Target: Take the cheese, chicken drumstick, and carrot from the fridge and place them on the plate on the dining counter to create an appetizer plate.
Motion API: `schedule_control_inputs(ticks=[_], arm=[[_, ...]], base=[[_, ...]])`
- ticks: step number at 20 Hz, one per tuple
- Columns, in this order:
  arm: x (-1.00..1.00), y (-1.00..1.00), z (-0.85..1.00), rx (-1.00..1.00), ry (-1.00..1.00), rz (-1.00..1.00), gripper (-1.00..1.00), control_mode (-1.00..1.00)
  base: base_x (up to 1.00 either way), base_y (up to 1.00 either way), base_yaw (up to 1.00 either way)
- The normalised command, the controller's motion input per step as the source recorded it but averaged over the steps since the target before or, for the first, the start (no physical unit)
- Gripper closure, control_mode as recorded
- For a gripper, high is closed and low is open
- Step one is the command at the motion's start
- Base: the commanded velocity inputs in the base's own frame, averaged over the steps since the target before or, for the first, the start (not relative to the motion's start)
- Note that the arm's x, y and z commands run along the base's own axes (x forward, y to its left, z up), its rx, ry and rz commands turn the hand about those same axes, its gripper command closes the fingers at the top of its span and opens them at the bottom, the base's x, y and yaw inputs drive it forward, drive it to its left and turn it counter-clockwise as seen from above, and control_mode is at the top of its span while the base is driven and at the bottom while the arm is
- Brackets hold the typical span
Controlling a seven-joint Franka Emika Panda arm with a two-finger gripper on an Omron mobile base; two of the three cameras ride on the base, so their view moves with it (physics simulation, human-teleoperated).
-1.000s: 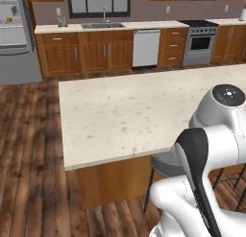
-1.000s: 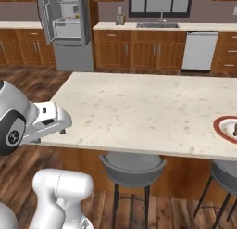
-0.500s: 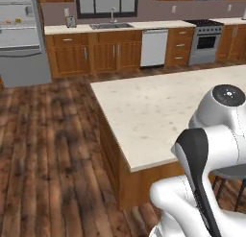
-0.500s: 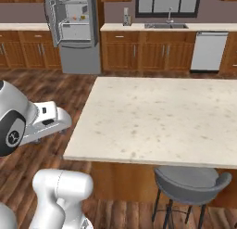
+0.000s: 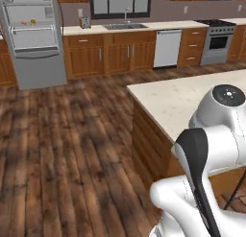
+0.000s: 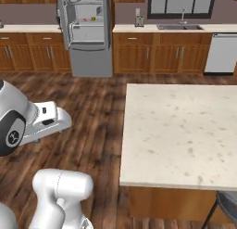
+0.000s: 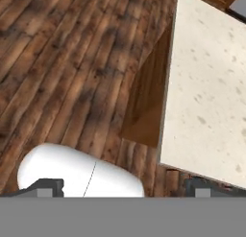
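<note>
Change: our base has swung left along the dining desk [image 6: 180, 130]; a second ago the desk filled both base views, now its end edge sits beside us and bare wood floor [image 5: 62, 149] opens ahead.
Fridge: the fridge [image 5: 32, 37] now stands straight across the floor, door open, pale shelves showing.
Meaning: we judge we are on a drive back to the fridge for another item.
Task things: small coloured specks sit on an upper fridge shelf, too small for us to tell which is cheese or carrot.
Tool: the tool [image 7: 120, 183] has its fingers spread wide and empty, pointing down over the floor and the desk corner.
Around: wall cabinets, sink [image 5: 124, 26], dishwasher [image 5: 167, 48] and stove [image 5: 217, 39] line the far wall.
In the way: we see nothing on the floor between us and the fridge; only the desk corner lies near our right.
</note>
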Motion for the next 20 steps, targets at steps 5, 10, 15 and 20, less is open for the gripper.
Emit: schedule_control_inputs(ticks=[5,10,15,20], arm=[[0.0,0.0,0.0,0.0,0.0,0.0,-1.0,1.0],[0.0,0.0,0.0,0.0,0.0,0.0,-1.0,1.0],[0.0,0.0,0.0,0.0,0.0,0.0,-1.0,1.0],[0.0,0.0,0.0,0.0,0.0,0.0,-1.0,1.0]], base=[[0.56,1.0,0.09],[0.93,0.97,0.17],[1.0,0.42,0.17],[1.0,0.05,0.05]])
